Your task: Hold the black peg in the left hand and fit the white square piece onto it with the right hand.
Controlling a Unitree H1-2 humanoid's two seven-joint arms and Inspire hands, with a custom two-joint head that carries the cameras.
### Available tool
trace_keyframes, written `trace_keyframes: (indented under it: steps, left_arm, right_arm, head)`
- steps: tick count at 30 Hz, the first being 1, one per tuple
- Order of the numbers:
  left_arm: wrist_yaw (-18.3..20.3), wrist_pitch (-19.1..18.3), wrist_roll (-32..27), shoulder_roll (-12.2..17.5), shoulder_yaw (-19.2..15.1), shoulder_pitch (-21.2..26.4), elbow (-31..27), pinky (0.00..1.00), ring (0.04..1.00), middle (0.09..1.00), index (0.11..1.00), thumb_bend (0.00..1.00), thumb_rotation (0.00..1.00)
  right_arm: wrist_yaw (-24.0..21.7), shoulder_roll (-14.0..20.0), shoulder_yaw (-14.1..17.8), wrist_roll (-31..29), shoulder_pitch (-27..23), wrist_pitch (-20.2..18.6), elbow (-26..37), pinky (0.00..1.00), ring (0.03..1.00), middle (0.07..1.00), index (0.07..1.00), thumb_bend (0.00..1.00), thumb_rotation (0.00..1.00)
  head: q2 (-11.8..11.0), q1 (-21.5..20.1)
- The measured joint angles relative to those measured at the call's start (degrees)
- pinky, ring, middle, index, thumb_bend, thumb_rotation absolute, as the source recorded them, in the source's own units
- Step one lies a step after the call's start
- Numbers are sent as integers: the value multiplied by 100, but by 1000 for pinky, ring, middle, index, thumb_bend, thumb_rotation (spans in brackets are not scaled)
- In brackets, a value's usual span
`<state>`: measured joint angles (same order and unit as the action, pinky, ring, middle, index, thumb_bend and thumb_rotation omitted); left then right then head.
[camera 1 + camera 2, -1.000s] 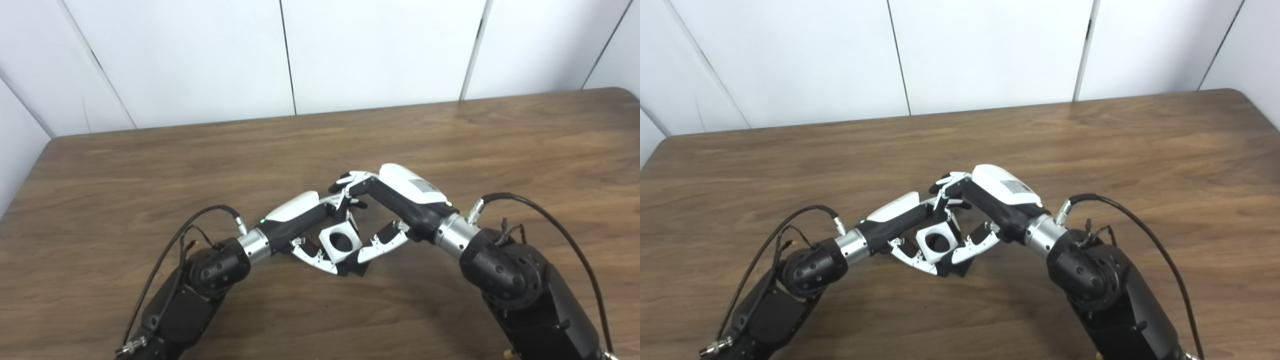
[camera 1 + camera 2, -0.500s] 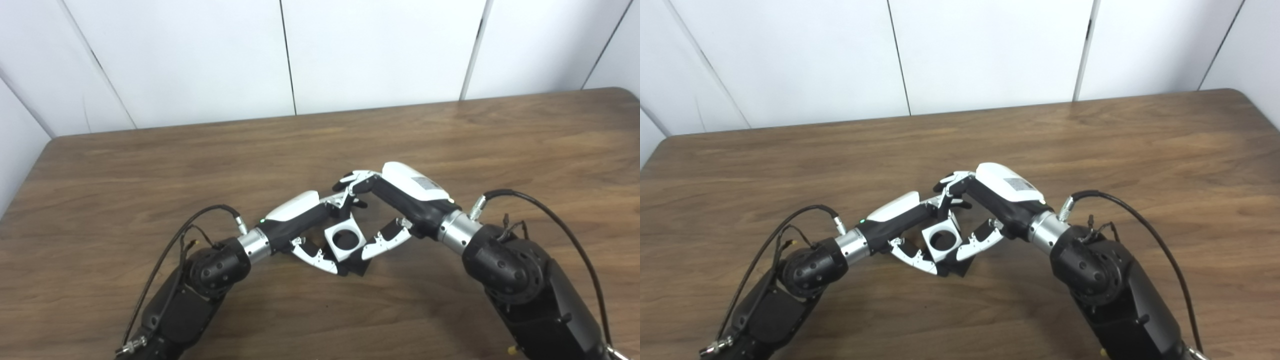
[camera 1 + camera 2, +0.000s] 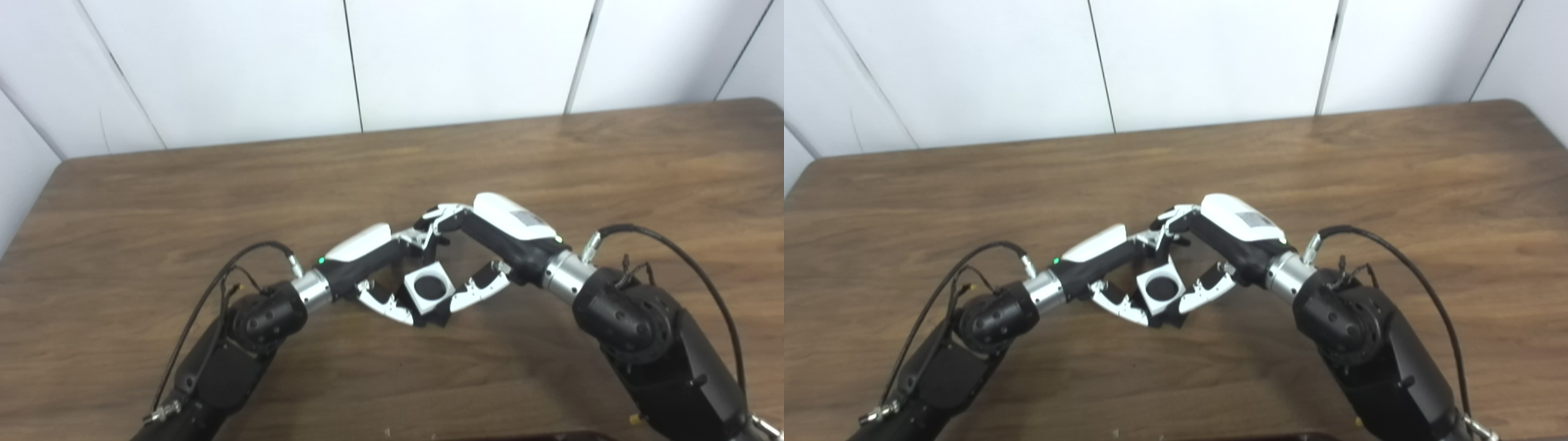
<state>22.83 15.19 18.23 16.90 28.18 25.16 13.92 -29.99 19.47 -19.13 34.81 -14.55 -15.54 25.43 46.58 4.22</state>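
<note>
The white square piece (image 3: 429, 286) sits between my two hands near the middle of the table, its round hole filled with black. The black peg (image 3: 437, 316) shows mainly as a dark base sticking out below the piece; the rest is hidden. My left hand (image 3: 369, 262) comes in from the lower left, thumb and fingers closed around the peg's base under the piece. My right hand (image 3: 499, 236) comes in from the lower right, shut on the white piece, thumb on its lower right edge and fingers over its far corner. The fingertips of both hands meet behind the piece.
The brown wooden table (image 3: 184, 202) stretches wide on both sides and toward the white panelled wall (image 3: 245, 61). Cables loop off both wrists. A dark edge shows at the bottom of the picture.
The white piece has sunk lower between the hands and its hole now looks filled with black. The left hand has hardly moved; the right hand has shifted a little to the right. The camera has tilted slightly.
</note>
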Motion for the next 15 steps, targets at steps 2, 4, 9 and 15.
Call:
trace_keyframes:
  steps: [2, 4, 9, 15]
  left_arm:
    - [2, -21, 0, -1, 2, 0, -10, 899, 978, 918, 488, 521, 75]
    - [2, -22, 1, -2, 0, 1, -12, 893, 978, 917, 488, 521, 75]
    - [2, -30, 11, -4, 2, 1, -19, 905, 980, 917, 488, 521, 75]
    - [1, -32, 17, -10, 1, -6, -23, 913, 983, 915, 488, 521, 75]
  right_arm:
    - [0, 4, 1, -9, 17, 0, 0, 835, 900, 817, 480, 519, 144]
    - [0, 4, 1, -17, 24, 0, 0, 836, 901, 817, 481, 518, 145]
    - [23, -2, 0, -28, 38, 0, -10, 845, 903, 816, 481, 518, 145]
    - [61, -35, -36, -16, 54, 3, -80, 852, 890, 815, 481, 519, 146]
  head:
    - [18, 9]
    - [26, 9]
    - [26, 44]
    - [44, 70]
